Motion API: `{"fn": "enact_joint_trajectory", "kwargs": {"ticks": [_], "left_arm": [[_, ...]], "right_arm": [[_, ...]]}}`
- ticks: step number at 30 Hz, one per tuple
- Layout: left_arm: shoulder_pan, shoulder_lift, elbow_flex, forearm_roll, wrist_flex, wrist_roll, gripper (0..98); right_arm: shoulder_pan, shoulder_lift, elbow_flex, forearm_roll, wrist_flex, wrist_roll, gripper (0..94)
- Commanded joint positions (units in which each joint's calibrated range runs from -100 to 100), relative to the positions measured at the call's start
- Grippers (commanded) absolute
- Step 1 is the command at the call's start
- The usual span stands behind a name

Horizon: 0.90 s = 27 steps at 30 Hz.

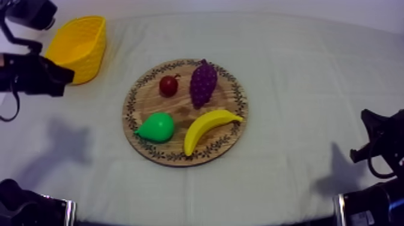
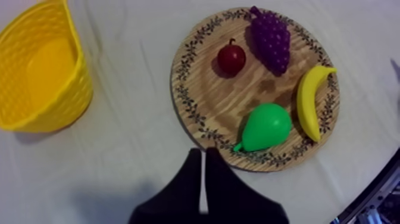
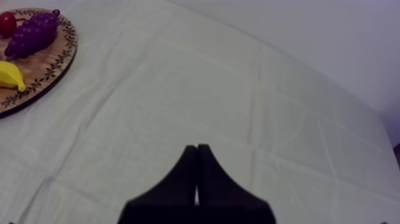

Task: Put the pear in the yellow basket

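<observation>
The green pear [image 1: 157, 127] lies on the front left of the round wooden board [image 1: 180, 107], its stem end pointing left. In the left wrist view the pear [image 2: 266, 126] sits just beyond my left gripper [image 2: 203, 158], whose fingers lie together as a narrow wedge, shut on nothing, over the cloth at the board's rim [image 2: 196, 128]. The yellow basket [image 1: 77, 47] stands empty at the far left, seen from above in the left wrist view [image 2: 41, 71]. My right gripper [image 3: 197, 149] is shut over bare cloth, far from the board.
A banana [image 1: 207, 128], a bunch of grapes [image 1: 203, 83] and a small red fruit [image 1: 169, 85] share the board with the pear. My left arm [image 1: 36, 75] hangs beside the basket. My right arm [image 1: 379, 141] rests low at the right edge.
</observation>
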Motion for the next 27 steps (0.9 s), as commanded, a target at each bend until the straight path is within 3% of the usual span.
{"fn": "enact_joint_trajectory", "kwargs": {"ticks": [1,13,27], "left_arm": [[0.99,6.16,-6.45,-0.26,2.88,0.21,0.0],[7.76,24.01,-25.92,-3.19,12.69,3.30,0.0],[13.49,38.18,-40.43,-5.03,19.86,5.19,0.0]], "right_arm": [[-0.01,-0.03,-0.02,0.01,0.02,0.03,0.4],[-0.01,-0.03,-0.02,0.01,0.02,0.03,0.4],[-0.01,-0.03,-0.02,0.01,0.02,0.03,0.4]]}}
